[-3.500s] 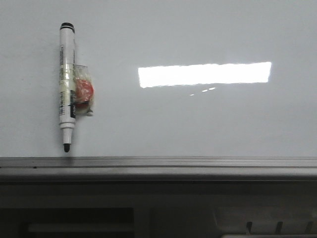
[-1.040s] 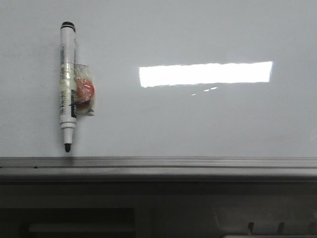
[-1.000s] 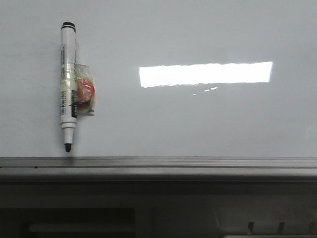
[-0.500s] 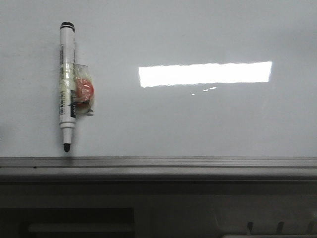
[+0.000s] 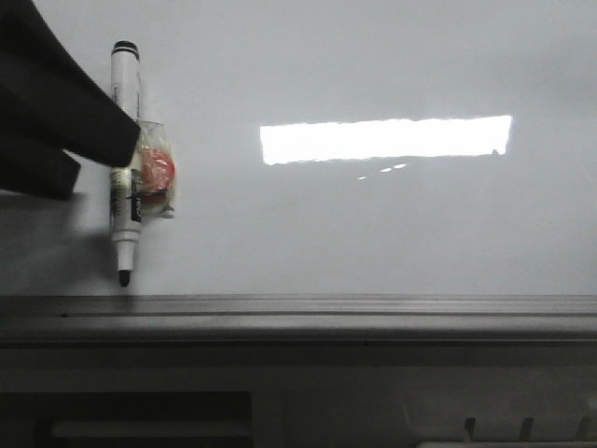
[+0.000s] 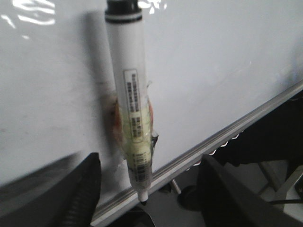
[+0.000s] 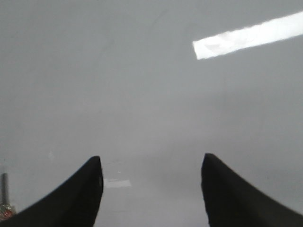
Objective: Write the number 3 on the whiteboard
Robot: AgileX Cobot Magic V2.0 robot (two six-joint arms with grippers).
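The whiteboard (image 5: 373,224) is a glossy pale grey board and fills most of the front view. No number 3 shows on it. A white marker (image 5: 126,219) with a black cap end and a black tip hangs upright at the board's left. My left gripper (image 5: 107,159) reaches in from the left and covers the marker's middle. In the left wrist view the gripper (image 6: 150,158) is open, with the marker (image 6: 132,104) between its dark fingers (image 6: 85,189) and untouched. My right gripper (image 7: 151,161) is open and empty, facing the bare board (image 7: 142,71).
A red round magnet (image 5: 159,168) under clear tape holds the marker to the board. A grey metal rail (image 5: 298,313) runs along the board's lower edge, with dark furniture below. A bright lamp reflection (image 5: 382,140) lies across the board's middle.
My left gripper has come into the front view from the left and now overlaps the marker's upper half. The marker and the board have not moved.
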